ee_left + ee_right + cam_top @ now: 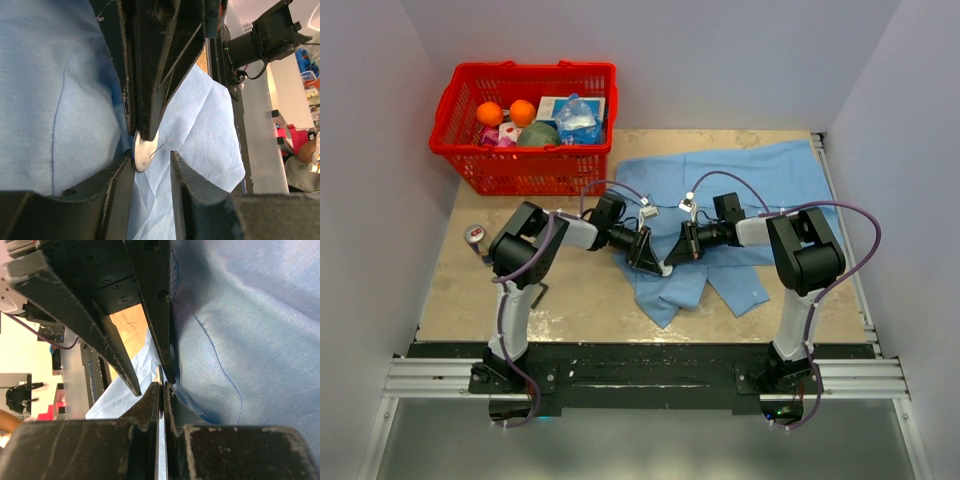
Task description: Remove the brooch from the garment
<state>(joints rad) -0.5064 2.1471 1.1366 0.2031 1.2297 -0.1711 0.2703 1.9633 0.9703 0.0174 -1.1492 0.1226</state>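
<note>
The left gripper [152,159] stands open, its fingers either side of the brooch [144,154], one finger touching the disc. The right gripper [161,386] is clenched on the brooch's thin edge, with the shirt [50,100] lying just behind its fingers. If it pulls while the cloth is unheld, the shirt would likely drag along. The narrow pinch could also slip off the rim.

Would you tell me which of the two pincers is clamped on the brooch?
The right pincer: its jaws are shut on the brooch, whereas the left pincer stands open, shirt showing between its fingers.
</note>
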